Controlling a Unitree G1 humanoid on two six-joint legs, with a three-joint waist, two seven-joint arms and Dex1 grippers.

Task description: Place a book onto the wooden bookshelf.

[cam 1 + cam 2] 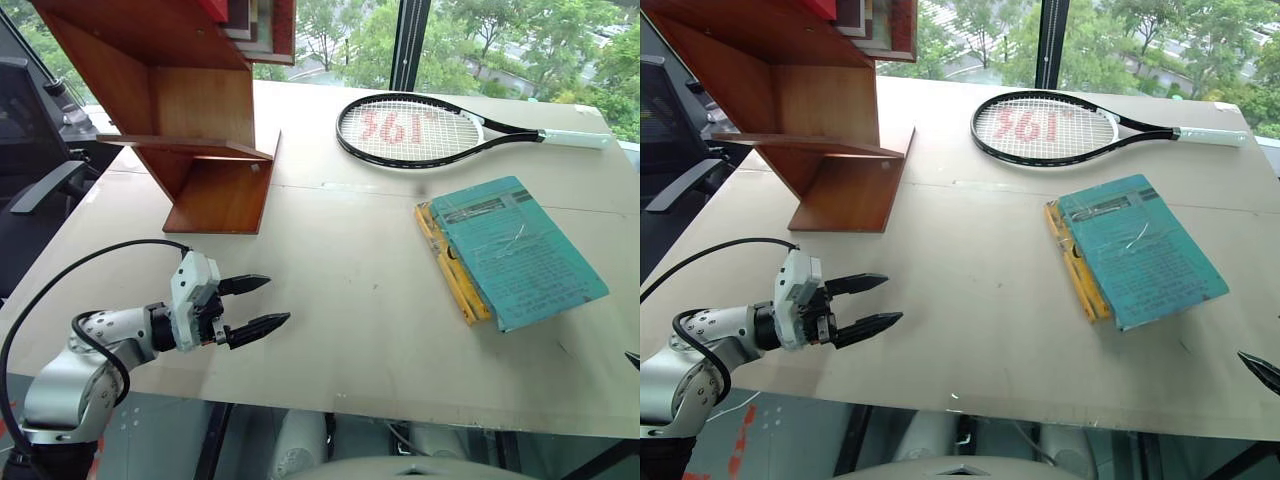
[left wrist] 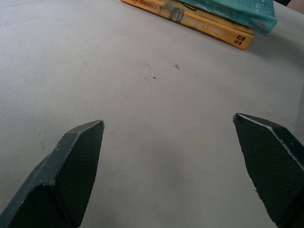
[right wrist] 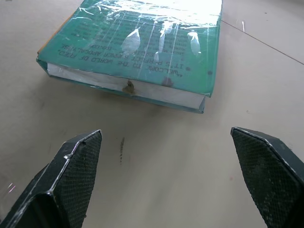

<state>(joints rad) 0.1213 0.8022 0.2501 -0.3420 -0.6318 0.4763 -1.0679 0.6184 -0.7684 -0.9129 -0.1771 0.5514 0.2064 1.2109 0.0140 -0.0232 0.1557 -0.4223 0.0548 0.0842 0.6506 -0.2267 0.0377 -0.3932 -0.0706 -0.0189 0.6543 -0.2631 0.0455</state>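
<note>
Teal-green book [image 1: 520, 250] lies flat on a yellow book [image 1: 452, 268], right of the wooden bookshelf [image 1: 190, 110], tennis racket [image 1: 420, 128] behind it. I see left gripper [image 1: 262, 303] released, empty, well apart from it; right gripper [image 3: 166, 180] released, empty, facing it.

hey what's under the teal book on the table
A yellow book lies under the teal book, both flat on the table. Only the yellow book's spine edge sticks out on one side; the rest of it, including its cover, is hidden.
</note>
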